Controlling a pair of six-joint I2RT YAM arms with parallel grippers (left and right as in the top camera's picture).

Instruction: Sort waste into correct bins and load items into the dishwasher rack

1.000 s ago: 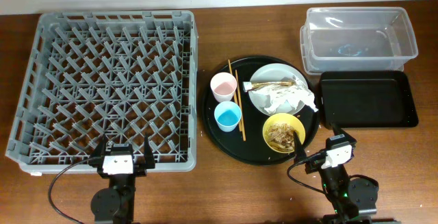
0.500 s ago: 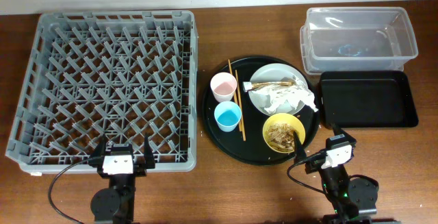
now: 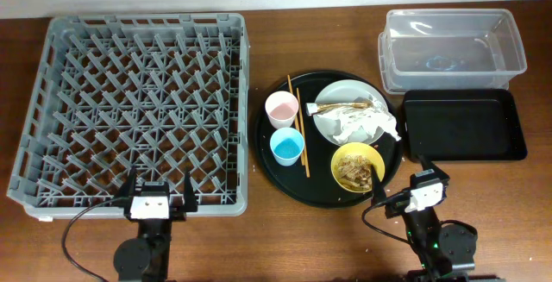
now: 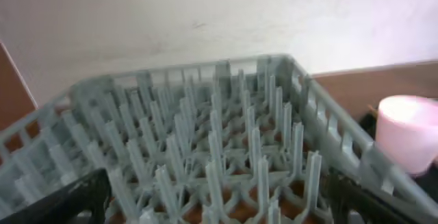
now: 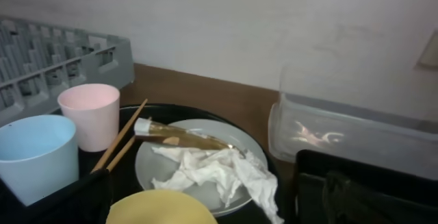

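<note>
Wooden table | left gripper, right gripper at near edge: both spread wide, nothing held | tissue on plate, mid-table; tub at far-right corner | risk: a shallow pinch may shed the wrapper short of the tub

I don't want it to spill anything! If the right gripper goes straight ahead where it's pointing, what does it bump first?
Most likely the back wall, beyond the yellow bowl that sits just ahead of the right gripper, by its left finger. The gripper is high enough to pass above the rim.
</note>
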